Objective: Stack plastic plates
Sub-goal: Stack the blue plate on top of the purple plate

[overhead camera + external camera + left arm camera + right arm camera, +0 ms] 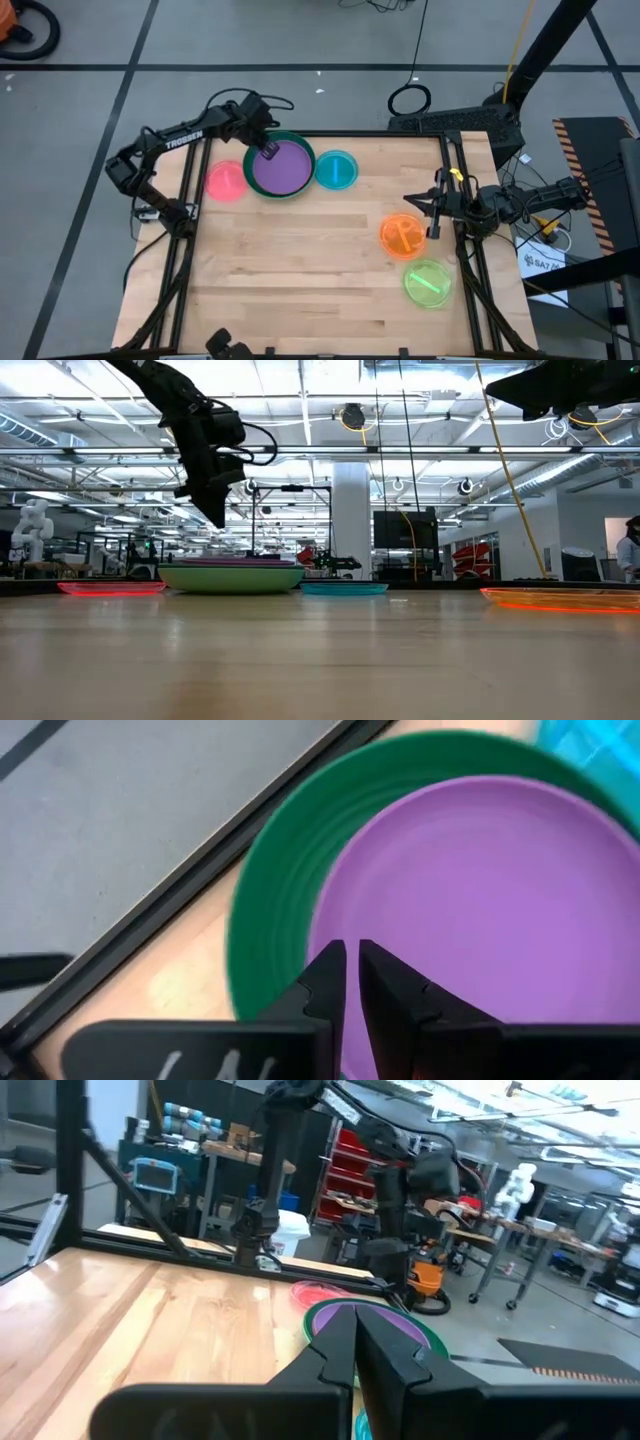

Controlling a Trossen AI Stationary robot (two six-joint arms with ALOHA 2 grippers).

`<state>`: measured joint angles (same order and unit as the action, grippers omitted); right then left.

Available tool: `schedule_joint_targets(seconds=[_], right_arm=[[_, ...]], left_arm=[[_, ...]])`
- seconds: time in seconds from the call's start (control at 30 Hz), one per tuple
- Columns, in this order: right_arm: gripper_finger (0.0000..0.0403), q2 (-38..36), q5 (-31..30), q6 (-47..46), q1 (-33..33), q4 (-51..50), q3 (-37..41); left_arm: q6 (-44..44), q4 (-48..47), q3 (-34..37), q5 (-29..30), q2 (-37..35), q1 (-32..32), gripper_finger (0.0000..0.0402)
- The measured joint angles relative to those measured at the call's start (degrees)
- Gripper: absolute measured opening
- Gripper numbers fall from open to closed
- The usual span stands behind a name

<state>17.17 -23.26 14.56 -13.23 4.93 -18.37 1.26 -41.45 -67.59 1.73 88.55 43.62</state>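
Note:
A purple plate (pixel 284 166) lies inside a larger dark green plate (pixel 300 142) near the table's far edge; in the low view the stack (pixel 230 576) rests flat on the wood. To its left sits a pink plate (pixel 226 180), to its right a blue plate (pixel 336 170). An orange plate (pixel 403 235) and a lime green plate (pixel 428 282) lie toward the right side. My left gripper (pixel 268 151) (pixel 352 982) hangs shut above the purple plate's far-left part, clear of it (pixel 216 512). My right gripper (pixel 434 208) (pixel 355 1345) waits shut at the table's right edge. No red-orange plate shows.
Black frame rails (pixel 460 190) run along the table's left, right and far edges. The wood in the middle and near part of the table (pixel 300 280) is bare. Cables and a stand lie on the floor beyond the far edge.

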Motion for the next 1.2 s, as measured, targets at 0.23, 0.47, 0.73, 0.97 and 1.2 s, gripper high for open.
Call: schedule_joint_targets(seconds=[0.23,0.47,0.73,0.97,1.2], right_arm=[[0.0006,0.23,-2.63,-3.34,0.02,0.41,0.00],[0.0006,4.65,-7.01,-9.12,0.11,0.73,-2.08],[0.0006,16.87,-7.03,-19.90,0.95,0.67,-9.08],[0.0006,27.06,-6.81,-29.13,0.96,0.33,-14.63],[0.0006,35.83,-6.77,-36.07,1.51,0.51,-19.69]], left_arm=[[-2.90,5.29,0.25,-0.39,-0.02,-9.65,0.0038],[-5.40,8.10,0.76,2.46,-0.61,-21.24,0.0038],[-7.77,7.68,0.79,5.53,-0.55,-28.81,0.0037],[-7.67,9.04,4.63,5.90,-6.22,-30.69,0.0037],[-6.08,16.62,15.38,5.93,-22.13,-31.16,0.0037]])
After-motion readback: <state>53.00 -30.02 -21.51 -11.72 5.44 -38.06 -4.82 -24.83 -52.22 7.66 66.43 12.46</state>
